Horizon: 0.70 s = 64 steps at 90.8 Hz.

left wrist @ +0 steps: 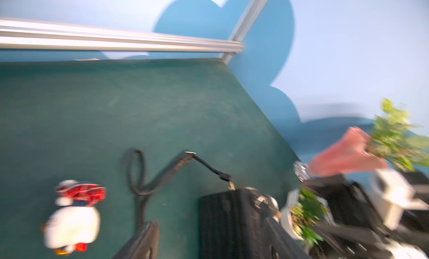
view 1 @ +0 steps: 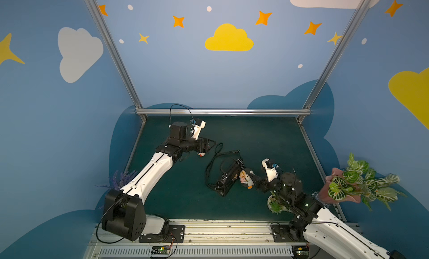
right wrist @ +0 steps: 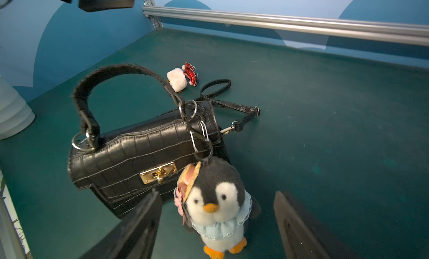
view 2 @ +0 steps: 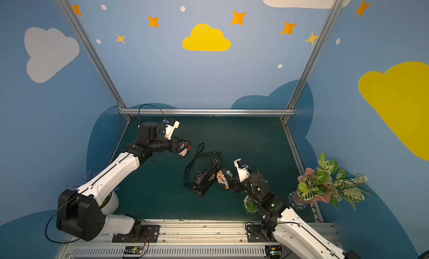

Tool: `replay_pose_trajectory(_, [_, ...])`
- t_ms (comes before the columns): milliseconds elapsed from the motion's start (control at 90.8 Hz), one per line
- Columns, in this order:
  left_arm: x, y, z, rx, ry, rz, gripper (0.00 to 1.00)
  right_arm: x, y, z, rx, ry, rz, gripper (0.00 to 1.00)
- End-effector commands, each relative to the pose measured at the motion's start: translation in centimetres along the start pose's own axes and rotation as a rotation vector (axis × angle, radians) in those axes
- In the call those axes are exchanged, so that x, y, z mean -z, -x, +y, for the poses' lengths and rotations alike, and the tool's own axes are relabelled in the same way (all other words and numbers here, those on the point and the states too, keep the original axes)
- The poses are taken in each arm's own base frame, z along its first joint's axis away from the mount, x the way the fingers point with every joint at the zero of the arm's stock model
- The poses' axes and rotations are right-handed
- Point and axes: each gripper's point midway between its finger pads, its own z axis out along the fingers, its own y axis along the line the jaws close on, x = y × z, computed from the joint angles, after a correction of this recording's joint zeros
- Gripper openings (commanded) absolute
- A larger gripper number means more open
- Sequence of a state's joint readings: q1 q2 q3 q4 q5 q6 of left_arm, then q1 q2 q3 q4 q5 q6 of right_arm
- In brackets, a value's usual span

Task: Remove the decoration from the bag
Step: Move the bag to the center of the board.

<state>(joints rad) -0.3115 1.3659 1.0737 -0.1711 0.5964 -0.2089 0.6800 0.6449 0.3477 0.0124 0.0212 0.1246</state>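
1. Roughly halfway, judging from the layout: one charm off, one left to unclip
2. Off the bag (right wrist: 130,158): the red-capped penguin (right wrist: 177,78), white plush with a red plaid cap, loose on its side on the green worktop (right wrist: 325,130), at about 10 o'clock from the bag in both top views, well apart from it and with no visible link to it
3. On the bag as yet: the straw-hatted penguin (right wrist: 217,209), black and white with a pale blue ruffle, hung by a silver carabiner (right wrist: 200,139) from the ring (right wrist: 191,110) at one end of the top handle (right wrist: 111,71); at 3 o'clock from the bag in both top views, touching its end
4. Left pincer (view 1: 210,147): released, jaws apart with nothing between them, apparently raised off the worktop; red-capped penguin just beside it at about 7 o'clock in the top views, not gripped; left wrist view too blurred for more
5. Right pincer (right wrist: 217,196): released, jaws spread wide with one on each side of the straw-hatted penguin, neither touching the plush
6. Left to do, as a judgement: closing on the straw-hatted penguin and working the carabiner off the ring; bag unpinned, so likely to drag along with any pull
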Motion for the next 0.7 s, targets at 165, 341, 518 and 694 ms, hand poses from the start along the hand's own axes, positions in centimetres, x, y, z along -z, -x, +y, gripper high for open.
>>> replay_pose_trajectory(165, [-0.6, -5.8, -5.2, -0.015, -0.171, 0.178, 0.77, -2.1, 2.1, 1.9, 0.135, 0.145, -0.057, 0.66])
replay_pose_trajectory(341, [-1.6, -8.4, -6.0, -0.022, -0.188, 0.253, 0.8, -3.9, 2.0, 2.5, 0.213, 0.187, -0.034, 0.6])
replay_pose_trajectory(518, [-2.8, -9.6, -5.2, -0.031, -0.151, 0.29, 0.81, -5.3, 1.8, 2.2, 0.277, 0.184, -0.018, 0.55])
replay_pose_trajectory(694, [-3.7, -10.2, -4.8, -0.041, -0.131, 0.32, 0.77, -5.9, 1.6, 2.4, 0.33, 0.216, -0.029, 0.5])
